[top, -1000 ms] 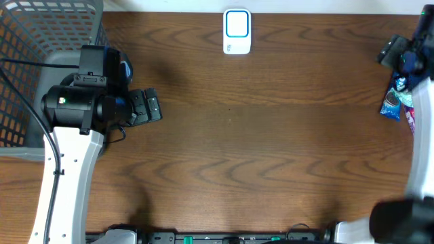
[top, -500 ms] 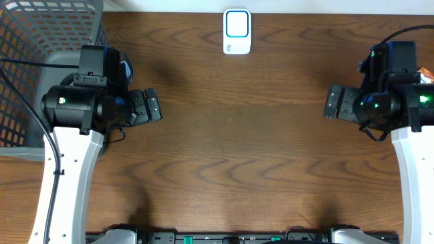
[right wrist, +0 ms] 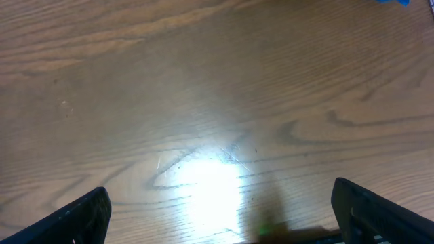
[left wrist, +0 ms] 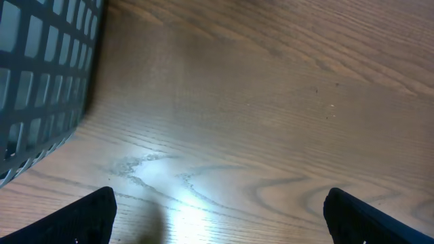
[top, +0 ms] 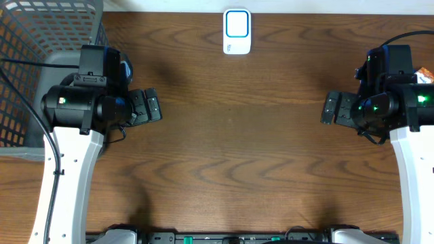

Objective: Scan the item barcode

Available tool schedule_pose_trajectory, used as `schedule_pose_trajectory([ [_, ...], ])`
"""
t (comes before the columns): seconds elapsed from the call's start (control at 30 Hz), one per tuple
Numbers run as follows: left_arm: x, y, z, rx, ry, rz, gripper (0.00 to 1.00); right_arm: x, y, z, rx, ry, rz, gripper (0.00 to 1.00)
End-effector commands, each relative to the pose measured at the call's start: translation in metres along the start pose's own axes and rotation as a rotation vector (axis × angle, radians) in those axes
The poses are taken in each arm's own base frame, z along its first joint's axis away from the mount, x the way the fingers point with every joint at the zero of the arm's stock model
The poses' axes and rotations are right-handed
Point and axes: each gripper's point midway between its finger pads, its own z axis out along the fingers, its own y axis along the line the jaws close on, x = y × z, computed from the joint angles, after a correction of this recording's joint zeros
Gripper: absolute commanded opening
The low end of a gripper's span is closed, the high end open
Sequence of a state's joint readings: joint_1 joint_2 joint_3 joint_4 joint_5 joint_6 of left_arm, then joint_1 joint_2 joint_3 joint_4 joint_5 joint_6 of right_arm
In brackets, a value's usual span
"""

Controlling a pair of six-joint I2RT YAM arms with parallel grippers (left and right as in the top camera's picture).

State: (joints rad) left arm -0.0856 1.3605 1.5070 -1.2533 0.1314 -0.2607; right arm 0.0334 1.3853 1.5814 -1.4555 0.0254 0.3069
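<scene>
So right pincer and left pincer are both wide open, holding nothing. The item is well right of the scanner, mostly hidden under the right arm. Guessing it's a light, crinkly, slippery packet, so I'd pinch an edge seam.

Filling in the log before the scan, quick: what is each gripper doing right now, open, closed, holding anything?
Left gripper: jaws open, holding nothing.
Right gripper: jaws open, holding nothing.
</scene>
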Motion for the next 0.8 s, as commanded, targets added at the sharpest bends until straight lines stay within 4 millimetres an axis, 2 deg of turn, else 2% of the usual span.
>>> schedule_pose_trajectory([
  [0.0, -0.004, 0.000, -0.006, 0.000, -0.020, 0.012, 0.98, 0.002, 0.000, -0.002, -0.001, -0.005, 0.006, 0.99],
  [0.2, -0.004, 0.000, -0.006, 0.000, -0.020, 0.012, 0.98, 0.020, -0.006, 0.003, 0.025, 0.072, -0.079, 0.99],
  [0.37, -0.004, 0.000, -0.006, 0.000, -0.020, 0.012, 0.98, 0.029, -0.008, 0.030, 0.031, 0.096, -0.096, 0.99],
  [0.57, -0.004, 0.000, -0.006, 0.000, -0.020, 0.012, 0.98, 0.034, -0.005, 0.064, -0.034, -0.056, -0.092, 0.99],
  [0.77, -0.004, 0.000, -0.006, 0.000, -0.020, 0.012, 0.98, 0.048, 0.004, 0.082, -0.165, -0.283, -0.145, 0.99],
])
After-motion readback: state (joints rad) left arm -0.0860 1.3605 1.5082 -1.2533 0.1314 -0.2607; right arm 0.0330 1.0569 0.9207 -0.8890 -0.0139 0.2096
